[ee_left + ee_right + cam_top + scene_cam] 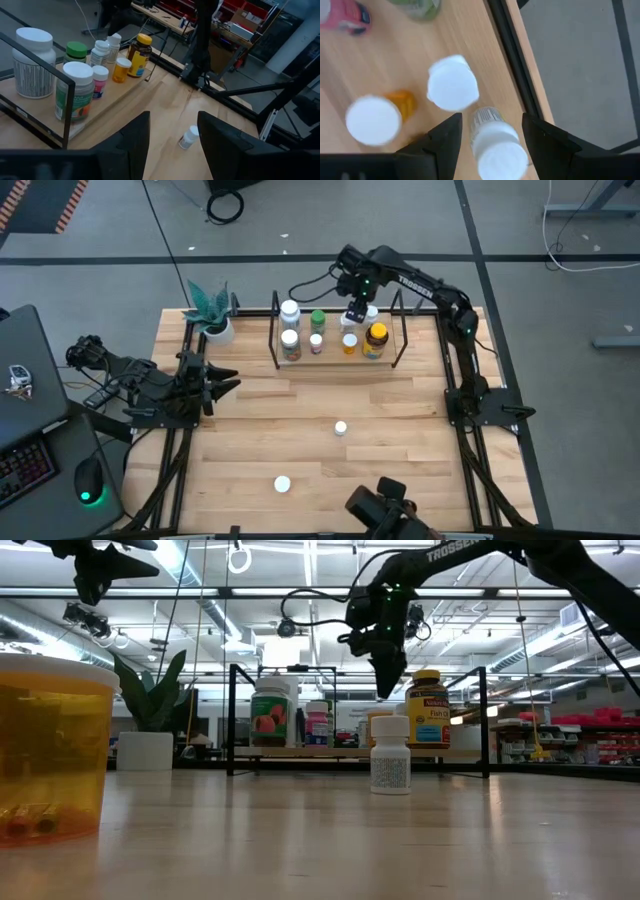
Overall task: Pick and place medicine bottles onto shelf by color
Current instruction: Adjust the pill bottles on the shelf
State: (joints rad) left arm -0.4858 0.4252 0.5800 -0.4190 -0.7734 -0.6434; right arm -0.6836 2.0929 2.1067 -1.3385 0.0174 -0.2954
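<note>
Shelf (335,358): at the far side of the table, with many bottles on it.
Right gripper (357,312): above the shelf's back row, fingers spread around a white-capped bottle (497,145).
Left gripper (228,383): near the shelf's left end, fingers spread, holding nothing.
Loose bottles: small white one (341,428) in front of the shelf, another (282,484) nearer the table's front edge.
</note>
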